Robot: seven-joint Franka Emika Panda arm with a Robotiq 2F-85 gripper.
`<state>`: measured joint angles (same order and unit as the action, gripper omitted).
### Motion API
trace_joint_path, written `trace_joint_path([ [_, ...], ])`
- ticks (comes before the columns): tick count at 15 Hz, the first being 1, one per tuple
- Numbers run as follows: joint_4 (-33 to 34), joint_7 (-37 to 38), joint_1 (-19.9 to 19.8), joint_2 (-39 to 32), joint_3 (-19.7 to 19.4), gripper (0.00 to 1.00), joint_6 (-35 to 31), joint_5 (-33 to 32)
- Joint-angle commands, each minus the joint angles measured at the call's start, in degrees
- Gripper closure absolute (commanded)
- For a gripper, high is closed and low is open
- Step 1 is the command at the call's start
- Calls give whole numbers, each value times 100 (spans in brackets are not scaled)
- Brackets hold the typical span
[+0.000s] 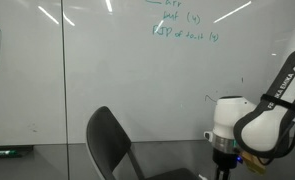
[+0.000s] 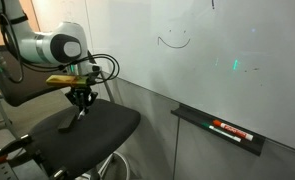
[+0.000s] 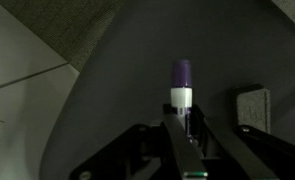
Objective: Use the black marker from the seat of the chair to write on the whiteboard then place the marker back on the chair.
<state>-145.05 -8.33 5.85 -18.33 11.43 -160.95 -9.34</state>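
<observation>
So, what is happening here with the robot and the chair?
A robot arm is reaching down over an office chair that stands in front of a whiteboard. Its gripper hangs low over the seat. The wrist view shows a marker between the fingers, which look closed on it. I cannot tell whether the marker touches the seat. The whiteboard carries some writing and a small smiling face. A tray under the board holds what look like other markers.

Tool point(image 2: 81, 106) w/ marker point(image 3: 181, 85) over chair seat point(image 2: 107, 125); whiteboard point(image 2: 217, 60) behind; tray point(image 2: 192, 117) at right.
</observation>
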Motion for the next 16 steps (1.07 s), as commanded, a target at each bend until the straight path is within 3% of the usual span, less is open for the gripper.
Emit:
trace_joint_path([
  [1,57,-128,202,-638,161,89,-543,77],
  [4,179,51,622,-1156,8,89,-888,-145],
  [5,231,64,720,-1282,-29,84,-925,-163],
  [6,262,30,724,-1355,-2,54,-924,-132],
  [7,301,-10,619,-1407,118,53,-830,-19],
  [10,183,-253,-113,-1232,778,33,-499,442],
  [14,-169,-488,-1000,-561,1346,2,-382,940],
  [16,-355,-897,-1599,-54,1752,0,21,1275],
])
